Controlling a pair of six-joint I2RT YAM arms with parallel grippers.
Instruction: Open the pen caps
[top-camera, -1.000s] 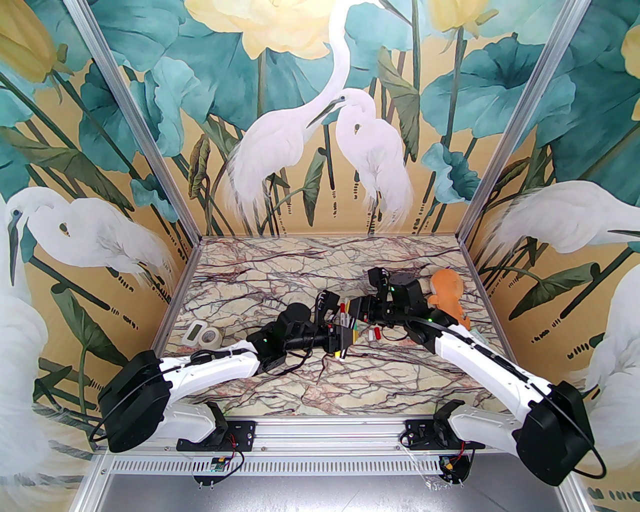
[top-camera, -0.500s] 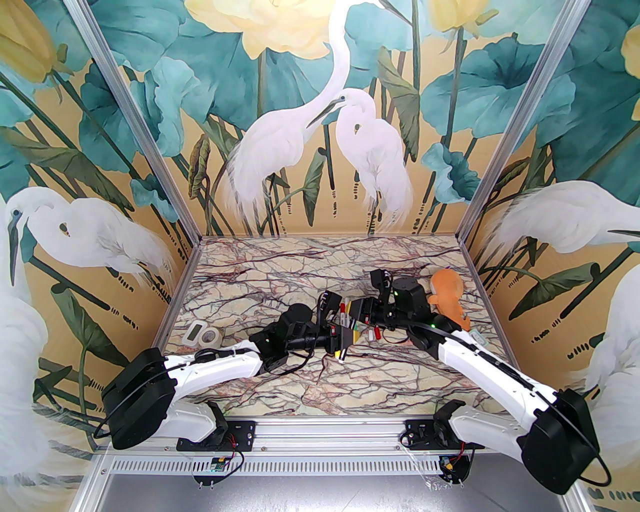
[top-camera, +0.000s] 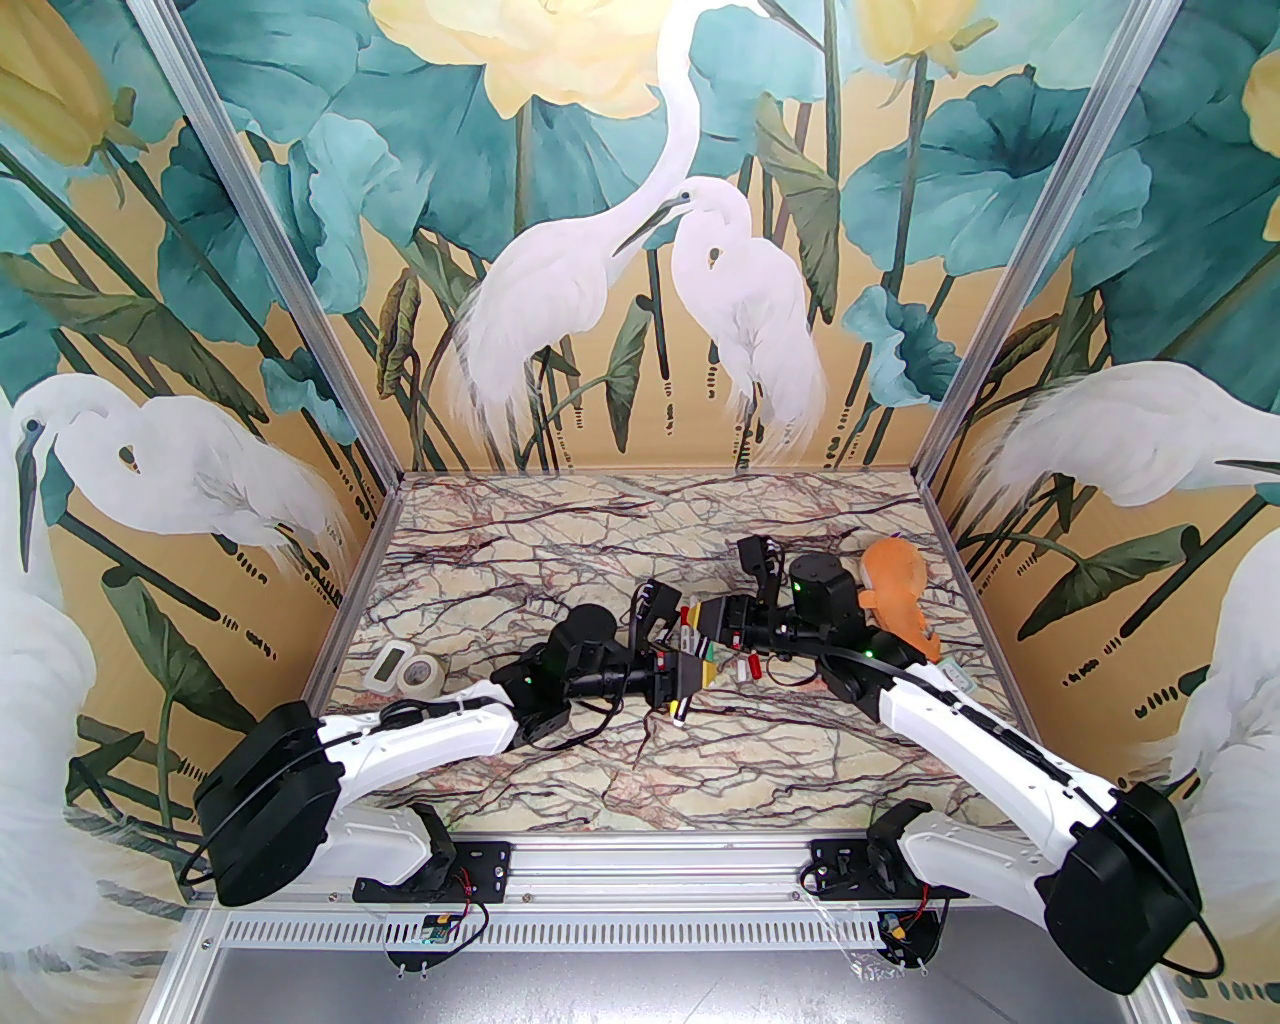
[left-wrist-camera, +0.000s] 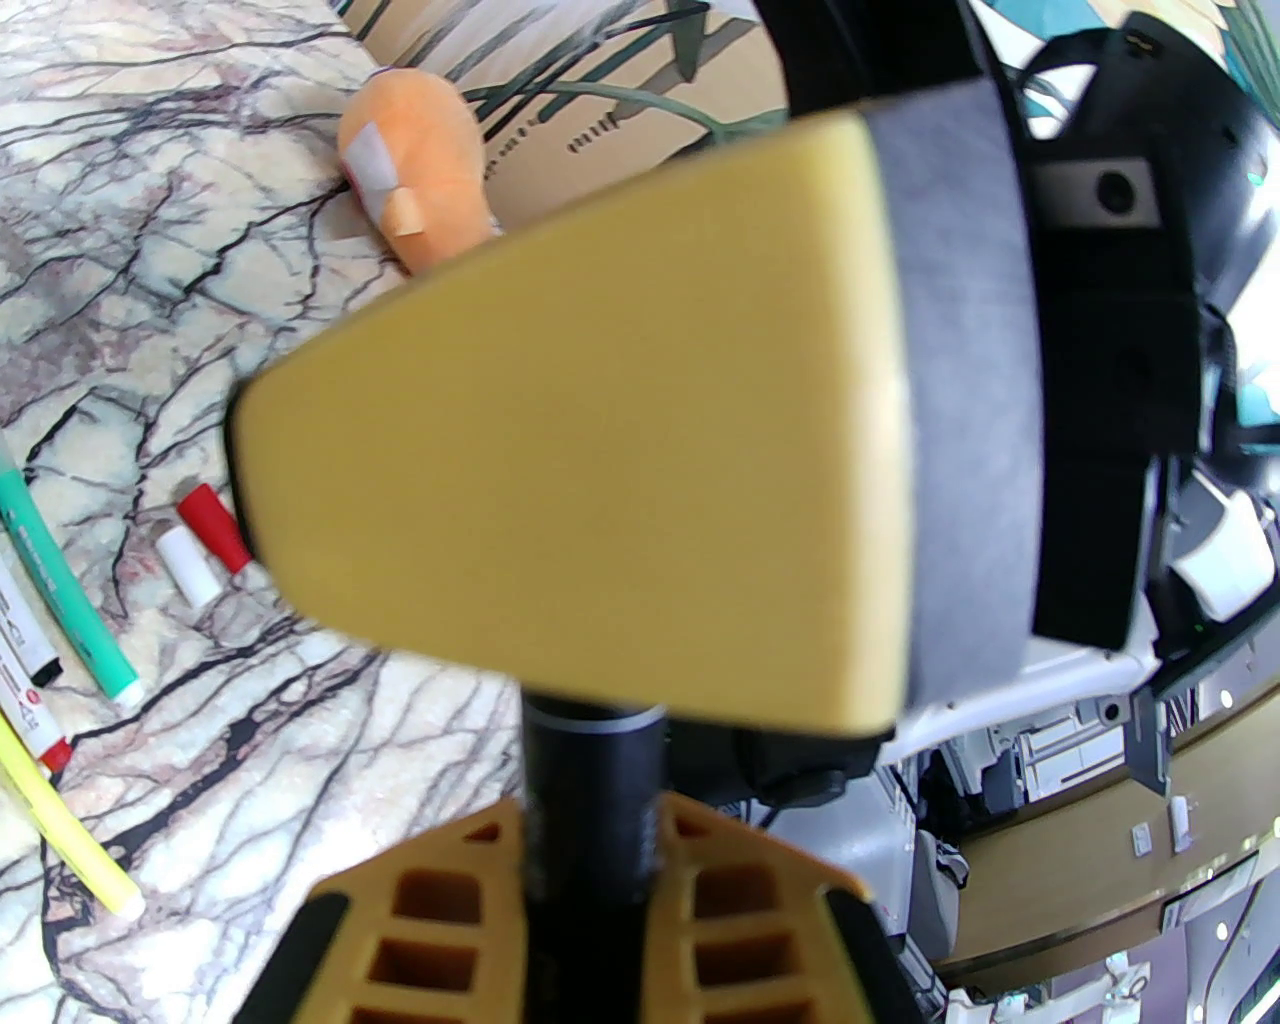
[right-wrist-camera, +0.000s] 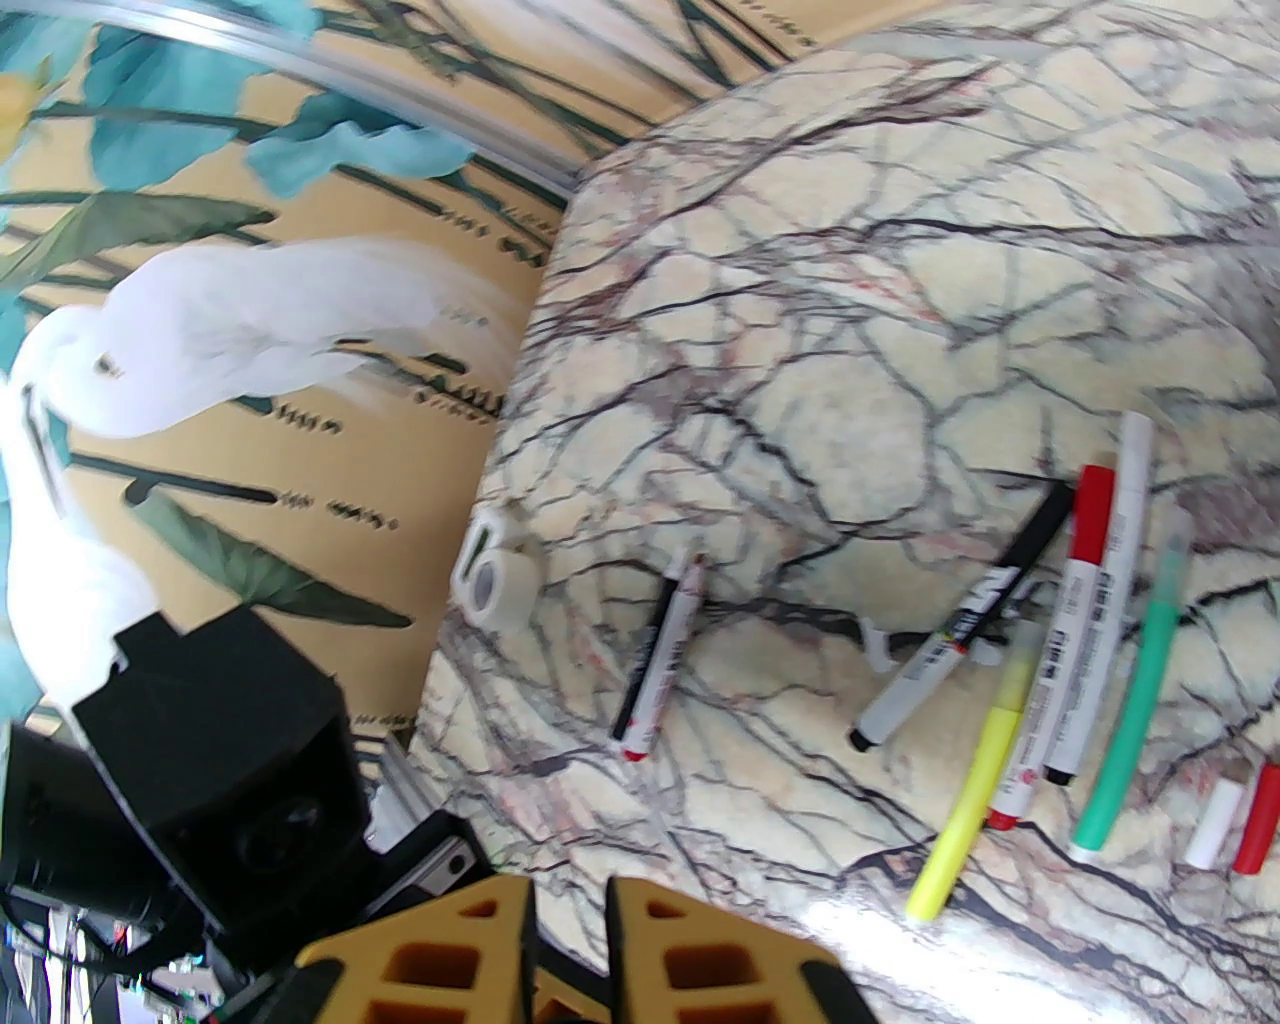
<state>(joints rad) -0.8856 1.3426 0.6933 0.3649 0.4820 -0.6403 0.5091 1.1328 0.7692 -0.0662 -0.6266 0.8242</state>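
Newly closed, left jaws grip smooth cylindrical black pen cap (left-wrist-camera: 592, 800), right jaws pinched narrow

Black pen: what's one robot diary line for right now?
left gripper: shut on black pen | right gripper: shut on same pen | red cap, white cap: lying loose

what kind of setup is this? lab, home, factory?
Probably a robot manipulation test cell in a lab, not a home: a left arm and right arm bolted to an aluminium rail, a marble-print tabletop, and printed heron-mural walls boxing it in.
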